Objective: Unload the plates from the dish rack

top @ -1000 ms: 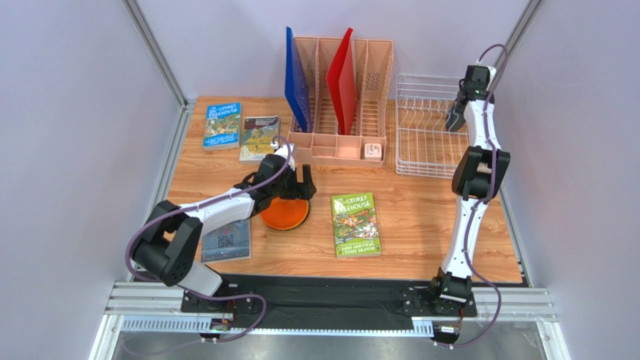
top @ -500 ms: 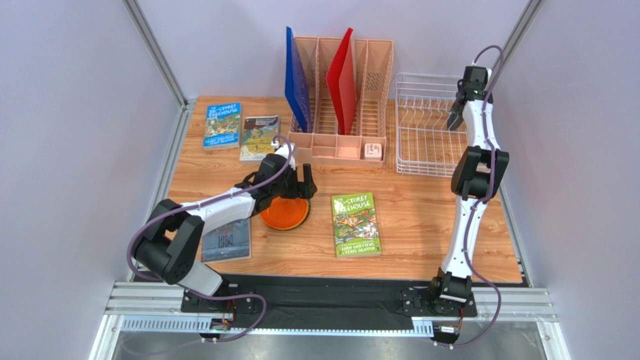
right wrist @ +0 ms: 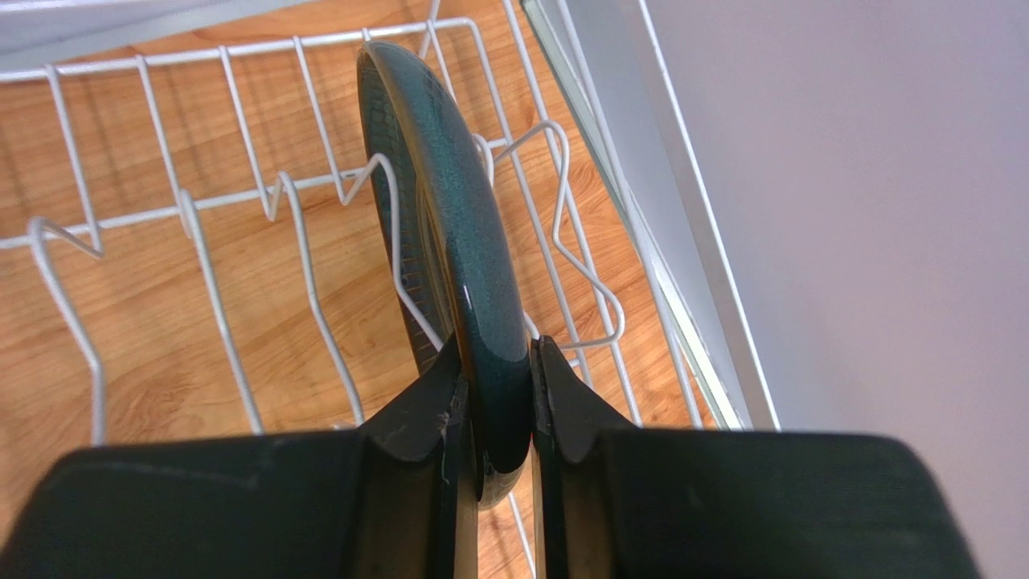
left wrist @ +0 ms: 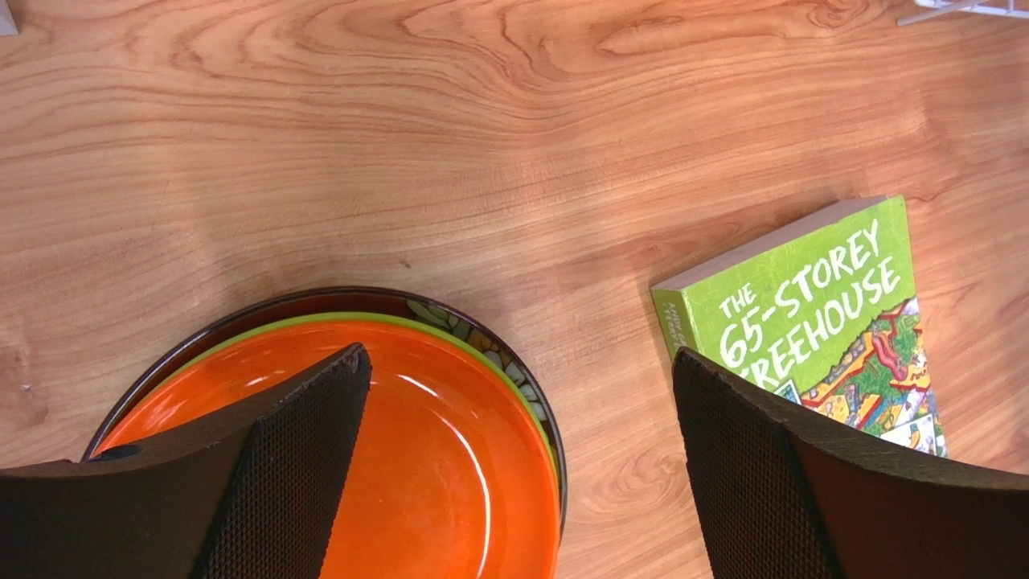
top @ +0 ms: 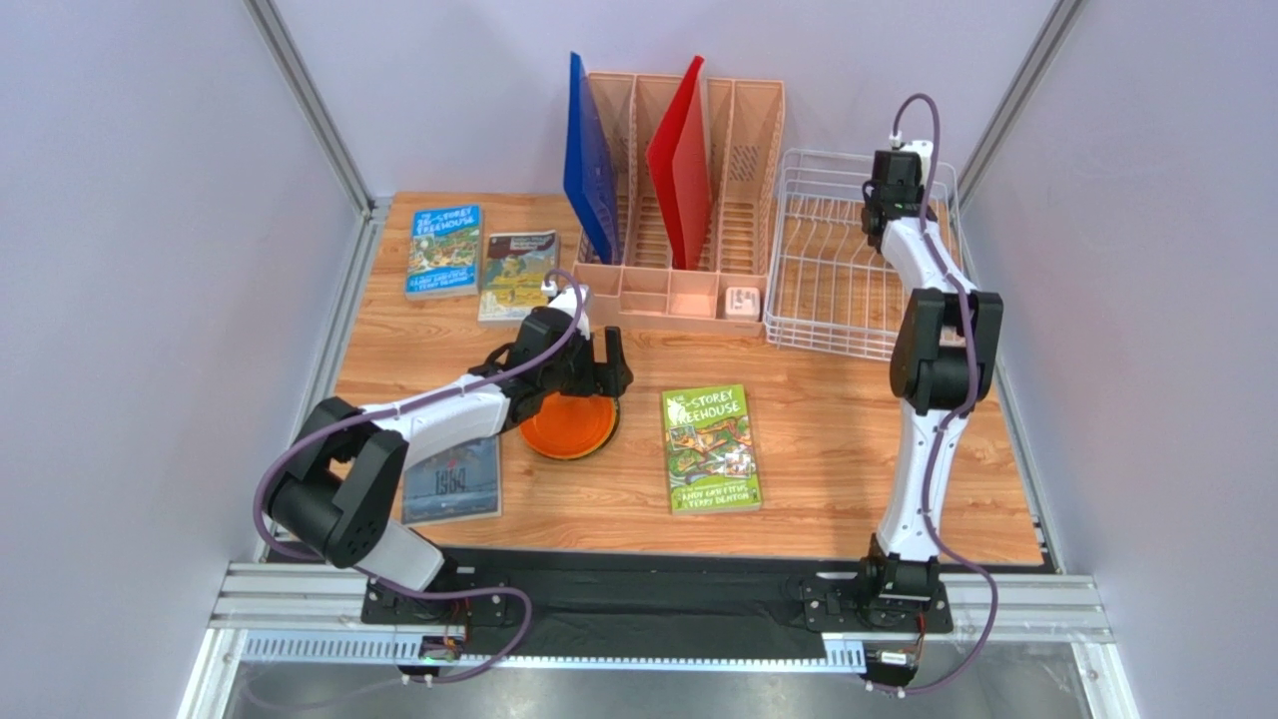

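Right gripper: black fingers pinched on the rim of the dark teal-grey plate, glossy and faintly speckled. The plate stands on edge between the upright prongs of the dish rack, close to one side wall. Rack: white wire, rectangular, raised sides, at the table's far right, just beside a pink slotted plastic organiser. Left gripper: jaws spread wide, textured black pads, poised over a stack of three plates near the table's middle; whether a pad touches the stack cannot be told. Stack, top to bottom: orange plate, smooth and shiny; lime green plate, only its rim showing; dark red plate, a patterned rim showing. Surface: table of warm wood-grain laminate with swirling figure, edged by aluminium rails. Room: plain pale lilac-grey walls on three sides. Other items: green paperback lying flat just right of the stack; blue paperback and a second book side by side at the far left; grey book partly under the left arm; blue sheet and red sheet upright in the organiser; small white cube in its front tray.
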You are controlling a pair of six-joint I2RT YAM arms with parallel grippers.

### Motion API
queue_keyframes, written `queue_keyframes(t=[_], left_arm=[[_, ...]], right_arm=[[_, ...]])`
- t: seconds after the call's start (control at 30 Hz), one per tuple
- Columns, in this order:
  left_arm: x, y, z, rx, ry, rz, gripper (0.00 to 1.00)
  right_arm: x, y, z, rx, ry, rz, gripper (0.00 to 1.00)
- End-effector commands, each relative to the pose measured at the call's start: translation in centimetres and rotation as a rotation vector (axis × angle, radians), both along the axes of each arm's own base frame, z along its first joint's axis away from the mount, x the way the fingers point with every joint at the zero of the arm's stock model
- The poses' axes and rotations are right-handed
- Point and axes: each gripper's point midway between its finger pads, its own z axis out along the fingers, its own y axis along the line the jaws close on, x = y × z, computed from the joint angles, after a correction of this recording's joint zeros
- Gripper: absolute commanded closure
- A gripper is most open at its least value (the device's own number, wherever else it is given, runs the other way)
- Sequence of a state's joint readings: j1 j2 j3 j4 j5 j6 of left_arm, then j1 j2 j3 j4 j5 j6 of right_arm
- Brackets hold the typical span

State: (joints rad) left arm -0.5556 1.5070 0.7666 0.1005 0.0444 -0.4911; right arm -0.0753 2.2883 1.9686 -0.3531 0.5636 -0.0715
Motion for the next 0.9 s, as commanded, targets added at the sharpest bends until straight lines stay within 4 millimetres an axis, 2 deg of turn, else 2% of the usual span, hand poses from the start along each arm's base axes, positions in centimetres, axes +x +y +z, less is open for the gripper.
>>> queue_keyframes(t=[0.0, 0.13, 0.27, 0.3, 0.37, 0.4, 0.5, 0.53, 0.57, 0.6, 0.67, 0.7, 0.77, 0.8, 0.83, 0.87], left_arm=[[1.1, -0.5, 2.4, -0.033, -0.062, -0.002, 0.00], [0.9, -0.4, 2.4, -0.034, -0.061, -0.001, 0.00], [0.8, -0.2, 2.3, -0.026, -0.059, -0.001, 0.00], [0.8, -0.2, 2.3, -0.024, -0.058, 0.000, 0.00], [0.8, -0.1, 2.6, -0.025, -0.063, 0.002, 0.00], [0.7, -0.1, 2.6, -0.024, -0.060, 0.004, 0.00], [0.6, -0.1, 3.3, -0.038, -0.069, 0.002, 0.00], [0.6, -0.3, 3.9, -0.052, -0.077, -0.004, 0.00], [0.5, -0.4, 4.4, -0.059, -0.086, -0.008, 0.00], [0.4, -0.4, 4.7, -0.065, -0.092, -0.012, 0.00], [0.2, -0.4, 5.5, -0.079, -0.107, -0.019, 0.00], [0.1, -0.5, 5.8, -0.087, -0.111, -0.027, 0.00], [-0.1, -0.6, 7.0, -0.107, -0.135, -0.037, 0.00], [-0.4, -0.9, 7.4, -0.122, -0.138, -0.055, 0.00], [-0.5, -1.0, 8.2, -0.135, -0.153, -0.066, 0.00], [-0.7, -1.1, 8.5, -0.144, -0.157, -0.075, 0.00]], right_arm=[[0.5, -0.9, 10.1, -0.092, -0.248, -0.069, 1.00], [0.2, -1.2, 9.7, -0.096, -0.238, -0.085, 1.00], [-0.8, -1.5, 11.0, -0.103, -0.265, -0.116, 1.00], [-1.2, -1.4, 12.1, -0.102, -0.281, -0.116, 1.00], [-1.9, -1.2, 12.8, -0.099, -0.287, -0.109, 1.00], [-2.7, -1.0, 15.0, -0.099, -0.330, -0.111, 1.00], [-4.0, -0.6, 16.8, -0.073, -0.354, -0.101, 1.00], [-5.3, -0.2, 19.2, -0.051, -0.400, -0.102, 1.00], [-5.8, -0.1, 18.9, -0.047, -0.389, -0.102, 1.00], [-6.5, 0.1, 20.3, -0.039, -0.419, -0.096, 1.00], [-7.3, 0.5, 20.1, -0.015, -0.409, -0.082, 1.00], [-7.9, 1.0, 19.8, 0.021, -0.400, -0.079, 1.00], [-9.0, 2.5, 20.8, 0.096, -0.436, -0.037, 1.00], [-9.9, 3.6, 19.1, 0.124, -0.390, -0.012, 1.00], [-10.9, 5.0, 20.6, 0.171, -0.431, 0.032, 1.00], [-11.7, 6.5, 20.0, 0.204, -0.411, 0.071, 1.00]])
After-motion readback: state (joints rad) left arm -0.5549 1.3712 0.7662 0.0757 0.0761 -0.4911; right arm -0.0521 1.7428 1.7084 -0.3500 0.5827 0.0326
